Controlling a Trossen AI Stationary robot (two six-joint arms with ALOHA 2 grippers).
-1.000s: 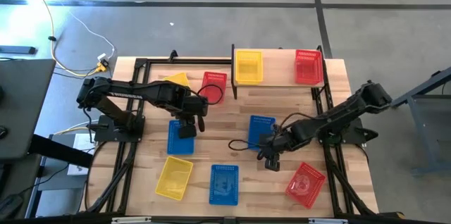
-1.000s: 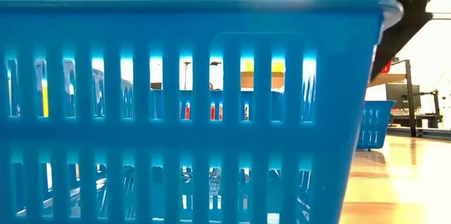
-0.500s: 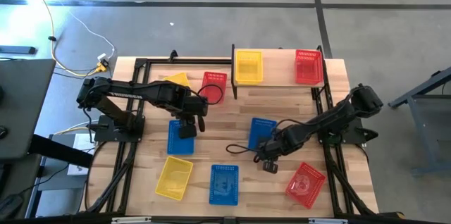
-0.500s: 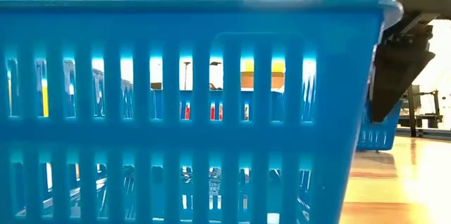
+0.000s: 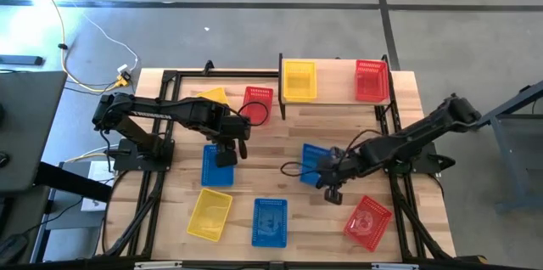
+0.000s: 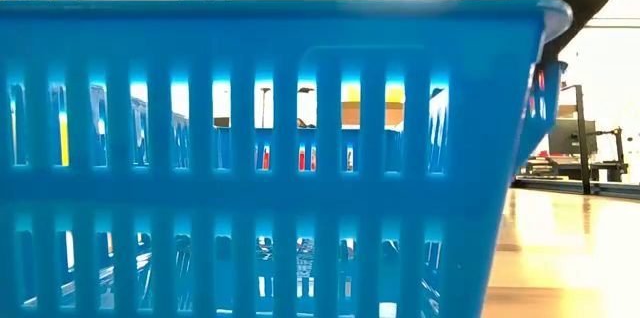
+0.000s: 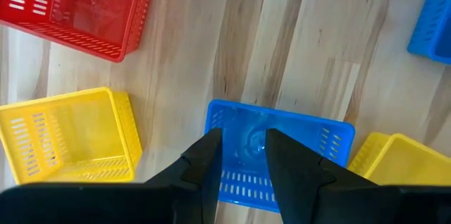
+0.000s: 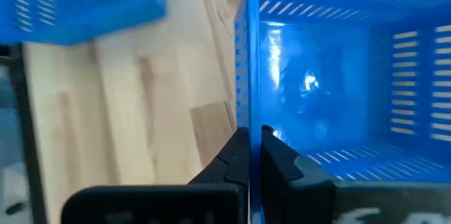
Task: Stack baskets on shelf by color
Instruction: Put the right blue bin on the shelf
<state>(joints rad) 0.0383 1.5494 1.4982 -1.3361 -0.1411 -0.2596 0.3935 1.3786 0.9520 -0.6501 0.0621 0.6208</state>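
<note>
The right gripper is closed on the thin wall of a blue basket near the middle of the table, a little toward the right edge. In the right wrist view the two fingers pinch this wall with almost no gap. In the low view the basket seems to hang above the table.

The left gripper is over another blue basket left of the middle. Its fingers stand a little apart well above this basket, so I judge it is not yet gripped.

The shelf stands at the far edge of the table and carries one yellow basket and one red basket; no blue one is there.

The danger is, I think, the thin grip on one wall only. The basket can tilt or slip out during the carry, or its low corner can hit the shelf edge.
</note>
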